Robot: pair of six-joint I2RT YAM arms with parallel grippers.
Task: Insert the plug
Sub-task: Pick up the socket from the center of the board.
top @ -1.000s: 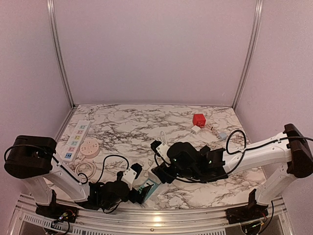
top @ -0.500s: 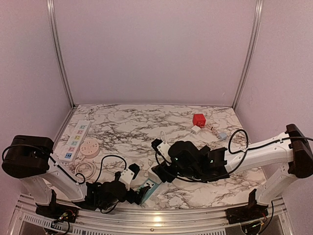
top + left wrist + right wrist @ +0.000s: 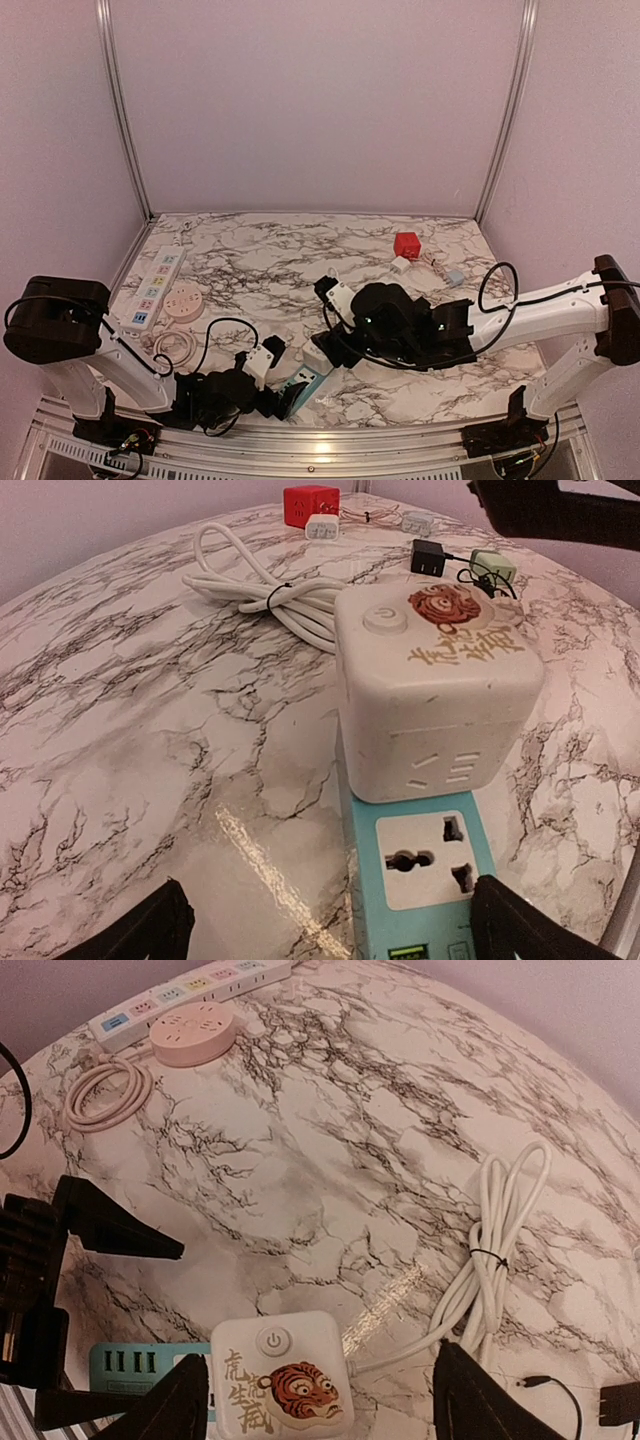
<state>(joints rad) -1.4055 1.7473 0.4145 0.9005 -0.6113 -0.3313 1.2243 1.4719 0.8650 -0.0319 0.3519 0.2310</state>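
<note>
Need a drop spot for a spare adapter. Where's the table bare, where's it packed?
Bare: the far middle of the marble table, between the white power strip and the red cube. Packed: near centre, where the tiger-sticker cube socket, teal power strip, bundled white cord, left gripper and right gripper sit.

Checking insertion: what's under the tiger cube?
A teal strip; one outlet and USB ports show. The cube covers the rest, so prongs and seating can't be seen.

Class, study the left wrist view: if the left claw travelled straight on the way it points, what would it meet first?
Probably the white cube socket, dead ahead of the open left claw, at the end of the teal power strip; depth is unclear.
</note>
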